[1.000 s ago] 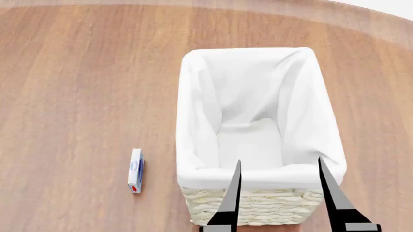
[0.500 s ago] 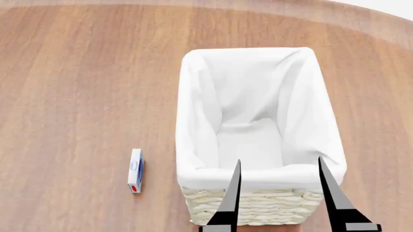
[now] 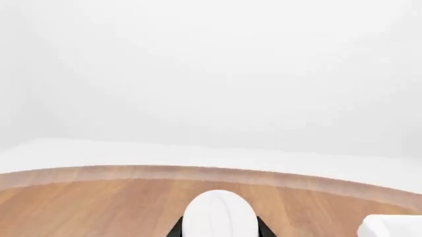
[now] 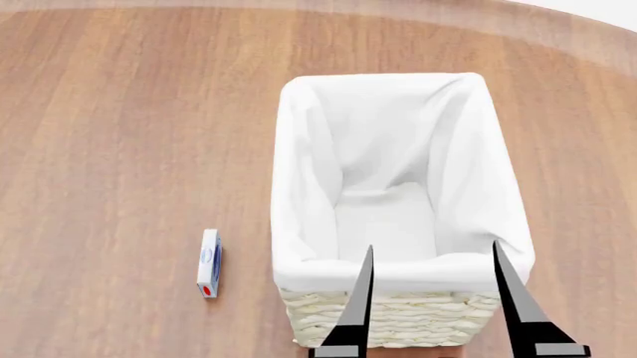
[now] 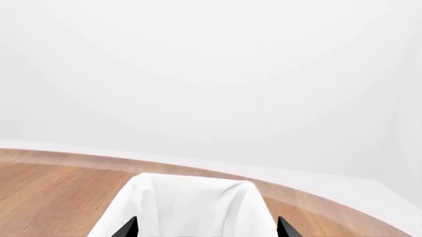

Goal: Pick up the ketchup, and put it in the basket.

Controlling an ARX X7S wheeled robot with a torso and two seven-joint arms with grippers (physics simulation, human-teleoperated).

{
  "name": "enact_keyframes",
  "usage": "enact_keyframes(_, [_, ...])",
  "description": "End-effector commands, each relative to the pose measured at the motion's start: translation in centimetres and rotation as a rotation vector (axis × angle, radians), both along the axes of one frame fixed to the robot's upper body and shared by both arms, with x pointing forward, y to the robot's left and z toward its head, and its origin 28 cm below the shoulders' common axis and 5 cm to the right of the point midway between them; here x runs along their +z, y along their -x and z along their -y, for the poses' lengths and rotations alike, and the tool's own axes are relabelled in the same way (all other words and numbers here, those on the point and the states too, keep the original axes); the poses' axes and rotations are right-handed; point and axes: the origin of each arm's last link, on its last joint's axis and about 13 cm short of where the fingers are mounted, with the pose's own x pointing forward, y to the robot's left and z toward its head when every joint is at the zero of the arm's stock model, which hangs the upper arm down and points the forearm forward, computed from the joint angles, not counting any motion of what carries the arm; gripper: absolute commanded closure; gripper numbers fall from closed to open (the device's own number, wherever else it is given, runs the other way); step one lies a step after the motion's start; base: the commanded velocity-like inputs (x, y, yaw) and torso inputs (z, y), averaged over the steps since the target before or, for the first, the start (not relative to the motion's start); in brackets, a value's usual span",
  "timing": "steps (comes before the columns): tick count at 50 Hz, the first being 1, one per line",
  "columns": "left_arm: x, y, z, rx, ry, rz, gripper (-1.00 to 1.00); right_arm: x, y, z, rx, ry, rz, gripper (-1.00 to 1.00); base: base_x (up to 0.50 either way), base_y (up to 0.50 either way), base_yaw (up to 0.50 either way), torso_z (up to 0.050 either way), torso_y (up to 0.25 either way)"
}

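Two fingers spread wide; right gripper [image 4: 428,257] empty.

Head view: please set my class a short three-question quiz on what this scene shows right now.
1. True or false: a bottle lies inside the basket.
2. In the head view, the small white-and-blue box lies on the table: A) left of the basket, B) inside it, C) behind it.
3. Fill in: the right gripper has its jaws ____.

Key: 1 false, only the white liner shows; 2 A; 3 open.
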Motion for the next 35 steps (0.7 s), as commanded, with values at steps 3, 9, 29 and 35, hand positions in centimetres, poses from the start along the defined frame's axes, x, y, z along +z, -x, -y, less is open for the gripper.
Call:
enact_keyframes(3, [2.5,-1.3,1.3,-0.236,-0.131,-0.02,1.0,-0.2,-0.1,-0.1,0.006,0.001,-0.005,-1.0,0.0,0.0,0.0,0.0,0.0])
enact_keyframes(9, [3.8,-2.3,1.8,-0.366,-0.189,-0.047,1.0,-0.3,-0.1,-0.2,0.009,0.003,-0.008,-1.0,0.0,0.0,0.0,0.0,0.0])
enact_keyframes(29, [7.2,-4.0,3.2,-0.734,-0.404,-0.192,1.0,-0.5,-0.1,-0.4,0.016,0.01,-0.015,-1.0,0.0,0.0,0.0,0.0,0.0])
enact_keyframes(35, [8.7,-4.4,3.0,-0.824,-0.435,-0.227,1.0,-0.5,-0.1,-0.4,0.022,0.003,-0.02,-1.0,0.0,0.0,0.0,0.0,0.0])
